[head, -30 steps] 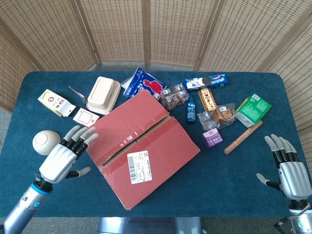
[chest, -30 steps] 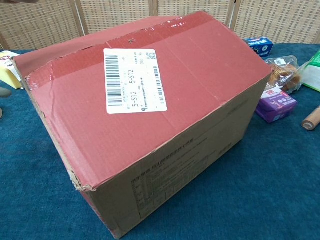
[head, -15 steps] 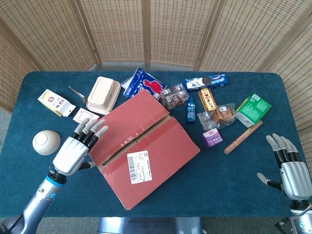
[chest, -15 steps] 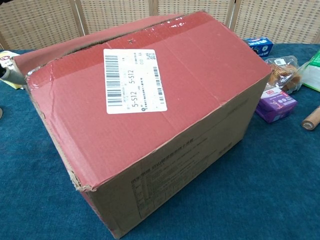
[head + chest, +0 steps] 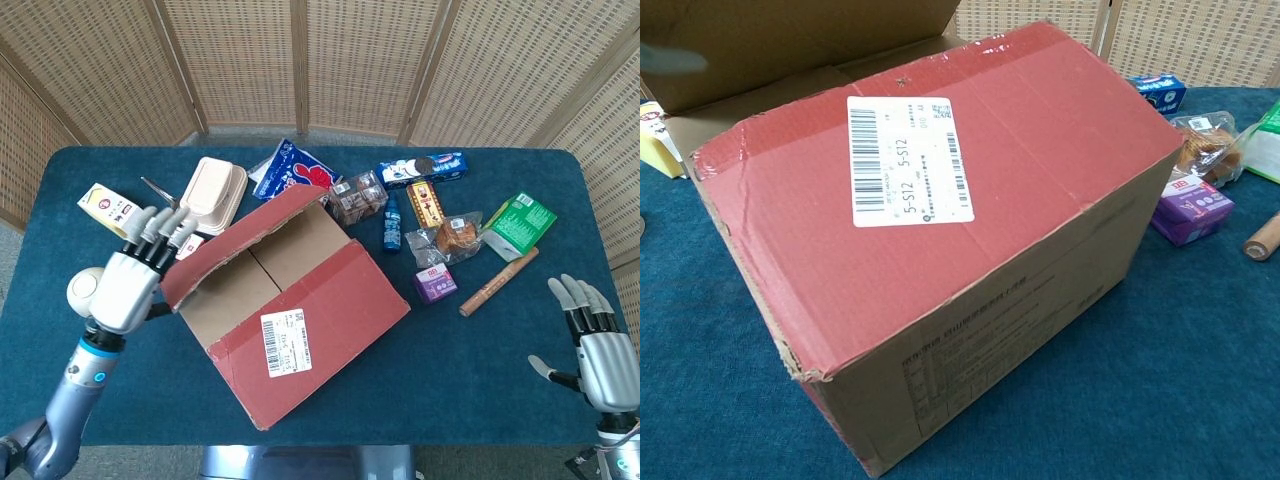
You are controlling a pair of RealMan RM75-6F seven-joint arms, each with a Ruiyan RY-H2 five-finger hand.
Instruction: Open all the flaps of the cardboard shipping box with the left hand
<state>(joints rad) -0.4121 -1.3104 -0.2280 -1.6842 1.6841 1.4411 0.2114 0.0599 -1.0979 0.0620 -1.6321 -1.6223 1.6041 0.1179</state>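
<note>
The cardboard shipping box (image 5: 320, 320) with a red taped top stands mid-table and fills the chest view (image 5: 970, 220). Its far-left flap (image 5: 245, 262) is tilted up, showing brown cardboard inside; in the chest view this flap (image 5: 790, 40) rises at the top left. The near flap with the white label (image 5: 285, 342) lies flat. My left hand (image 5: 135, 280) is at the raised flap's left edge, fingers (image 5: 160, 228) stretched out against its outer side; one shows as a blur in the chest view (image 5: 670, 58). My right hand (image 5: 598, 350) hovers open at the table's right front corner, far from the box.
A white ball (image 5: 82, 288), a yellow carton (image 5: 115, 210) and a beige lunch box (image 5: 213, 190) lie just left of and behind the box. Snacks, a blue bottle (image 5: 392, 225), a purple box (image 5: 434, 285) and a wooden stick (image 5: 498, 282) lie to the right. A wicker screen stands behind.
My left hand went from beside the box to its left edge and moved back-left, lifting the far-left flap from flat to tilted up. The right hand has stayed put.
</note>
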